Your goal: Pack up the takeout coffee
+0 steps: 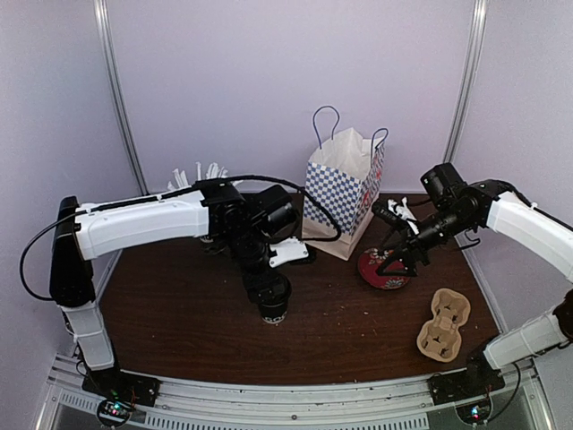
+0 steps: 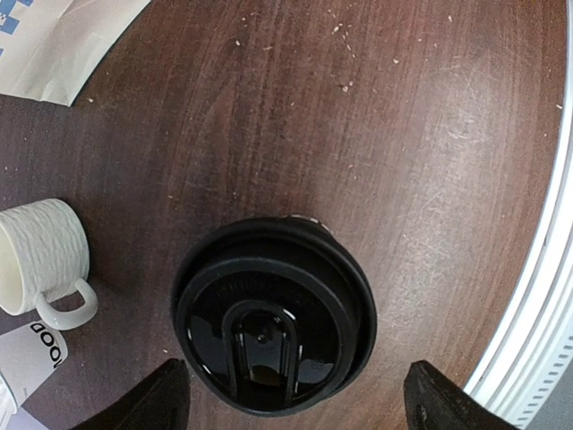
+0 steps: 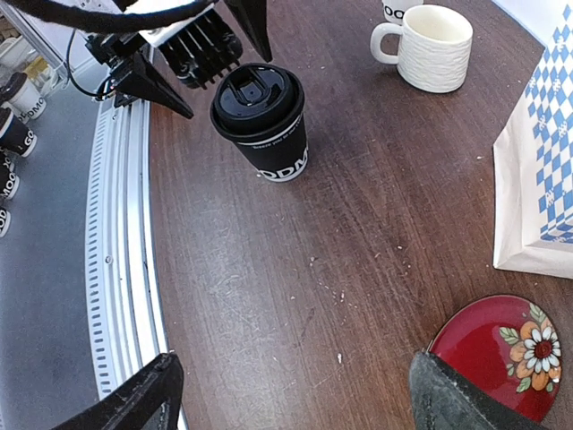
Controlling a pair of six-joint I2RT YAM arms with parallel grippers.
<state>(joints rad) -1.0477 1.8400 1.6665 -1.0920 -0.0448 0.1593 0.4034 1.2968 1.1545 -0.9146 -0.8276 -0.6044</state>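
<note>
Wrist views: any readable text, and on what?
"ODM", partial: black paper cup with black plastic lid.
"OOD", partial: white cup wall beside cream ceramic mug.
"ODM", "GO", partial: cups beyond the table rail.
Fine print on black cup's band, lid embossing: unreadable.

1. We see the left arm [image 1: 143,224] built of white shell links, with black joints and a black wrist.
2. The right arm [image 1: 533,224] shows us the same white casing and black joints.
3. We note a thin black cable [image 1: 21,269] beside the left arm's shoulder.
4. Each black base [image 1: 121,390] carries small lit coloured dots.
5. In the wrist views we find dark, wedge-shaped fingertips [image 2: 152,403].
</note>
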